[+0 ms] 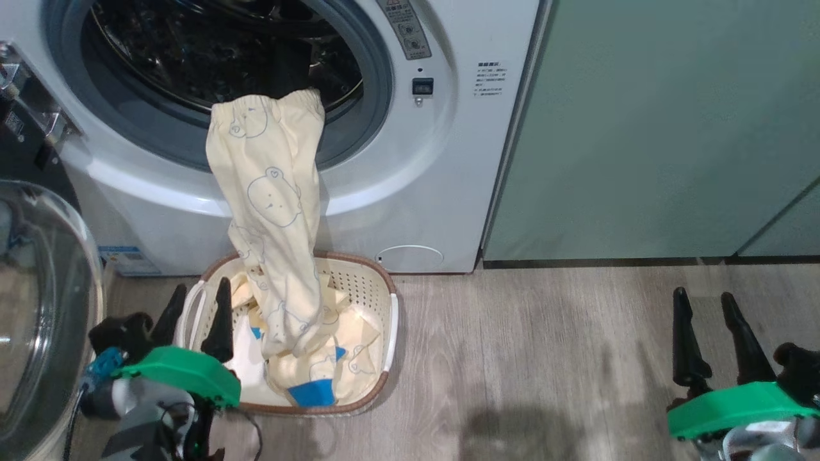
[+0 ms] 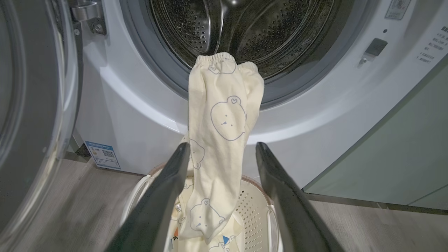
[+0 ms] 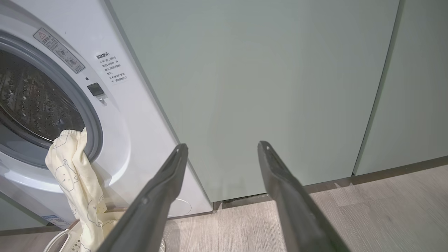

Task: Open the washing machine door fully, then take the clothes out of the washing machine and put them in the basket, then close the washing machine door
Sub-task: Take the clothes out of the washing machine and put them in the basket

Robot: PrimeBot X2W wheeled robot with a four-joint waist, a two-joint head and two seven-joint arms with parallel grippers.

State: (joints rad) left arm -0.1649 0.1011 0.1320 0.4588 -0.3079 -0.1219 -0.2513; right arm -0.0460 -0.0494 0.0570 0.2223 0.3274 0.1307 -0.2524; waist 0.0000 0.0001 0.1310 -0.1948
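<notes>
The white front-loading washing machine (image 1: 442,192) carries a grey warning strip with a triangle sign (image 3: 58,50) and a block of small print (image 3: 114,68) right of its opening, both too fine to read; a blue-white QR sticker (image 2: 102,154) sits at its lower left; pale yellow bear-print clothes (image 1: 275,211) hang from its drum into the cream perforated plastic basket (image 1: 362,291) on the grey wood-plank floor (image 1: 544,358) before it; its round glass door (image 1: 45,307) stands open at its left; flat sage-green cabinet fronts (image 1: 640,128) adjoin its right; the left end effector (image 1: 202,286), beside the basket, and the right end effector (image 1: 703,294), before the cabinets, are both spread wide.
</notes>
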